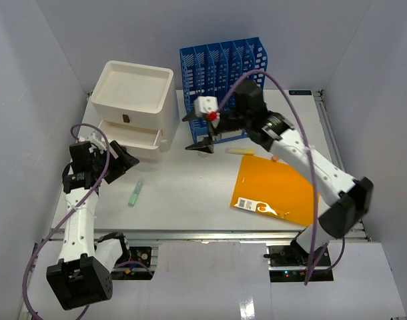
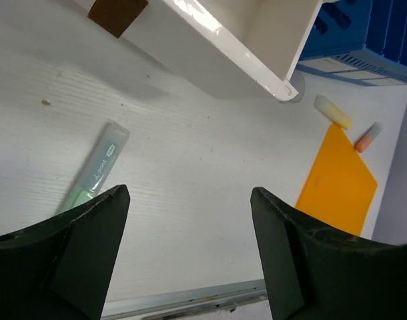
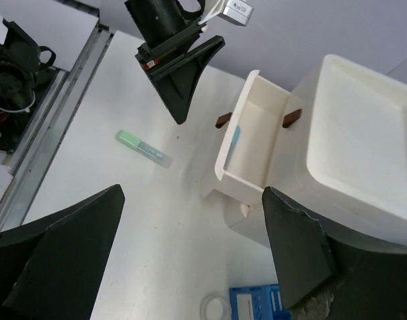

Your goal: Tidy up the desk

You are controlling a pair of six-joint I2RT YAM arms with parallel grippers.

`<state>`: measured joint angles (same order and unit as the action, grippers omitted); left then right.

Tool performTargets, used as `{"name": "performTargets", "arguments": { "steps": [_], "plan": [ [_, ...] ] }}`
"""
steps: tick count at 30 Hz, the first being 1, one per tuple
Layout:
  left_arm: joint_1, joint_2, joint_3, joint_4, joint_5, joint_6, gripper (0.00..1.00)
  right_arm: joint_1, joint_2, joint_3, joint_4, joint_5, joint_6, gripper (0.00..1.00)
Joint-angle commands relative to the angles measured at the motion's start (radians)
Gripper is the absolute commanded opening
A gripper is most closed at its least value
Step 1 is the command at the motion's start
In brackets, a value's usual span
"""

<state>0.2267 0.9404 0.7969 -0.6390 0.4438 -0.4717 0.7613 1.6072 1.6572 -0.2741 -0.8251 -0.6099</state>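
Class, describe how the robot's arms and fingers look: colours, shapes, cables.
The left arm and right arm have white links with black joints and bases. A purple cable loops along each. The fingers are matte black wedges tapering to tips. A small white camera box with a red part sits by the right wrist.

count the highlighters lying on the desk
3 on the desk: a green highlighter at the left, a yellow highlighter and an orange highlighter at the orange folder's far edge. A blue item in the open drawer may be a fourth.
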Motion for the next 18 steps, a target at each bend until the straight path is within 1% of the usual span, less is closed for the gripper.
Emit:
{"name": "performTargets", "arguments": {
  "steps": [1,2,4,5,7,8,10,14,17,18],
  "plan": [
    [-0.049,0.045,0.135,-0.038,-0.080,0.146,0.84,-0.071,-0.230,-0.372,-0.061,-0.222,-0.083,0.90],
    [-0.061,0.058,0.157,-0.035,-0.077,0.168,0.84,-0.082,-0.293,-0.426,-0.057,-0.226,-0.083,0.90],
    [-0.103,0.093,0.199,-0.034,-0.102,0.281,0.84,-0.109,-0.387,-0.547,-0.054,-0.239,-0.083,0.90],
    [-0.116,0.102,0.202,-0.023,-0.116,0.361,0.84,-0.128,-0.417,-0.585,-0.034,-0.242,-0.081,0.90],
    [-0.135,0.104,0.182,-0.015,-0.081,0.488,0.83,-0.163,-0.500,-0.693,-0.006,-0.252,-0.072,0.90],
    [-0.136,0.104,0.180,-0.012,-0.063,0.548,0.82,-0.180,-0.507,-0.703,-0.002,-0.260,-0.076,0.90],
    [-0.149,0.087,0.121,-0.005,-0.048,0.663,0.82,-0.242,-0.568,-0.767,0.000,-0.281,-0.088,0.90],
    [-0.210,0.034,-0.029,0.016,-0.062,0.794,0.83,-0.369,-0.603,-0.868,0.000,-0.374,-0.097,0.90],
    [-0.211,0.034,-0.084,0.043,-0.097,0.813,0.84,-0.429,-0.607,-0.872,0.000,-0.397,-0.098,0.90],
    [-0.236,0.036,-0.096,0.054,-0.110,0.813,0.84,-0.438,-0.606,-0.872,0.001,-0.401,-0.091,0.90]
  ]
}}
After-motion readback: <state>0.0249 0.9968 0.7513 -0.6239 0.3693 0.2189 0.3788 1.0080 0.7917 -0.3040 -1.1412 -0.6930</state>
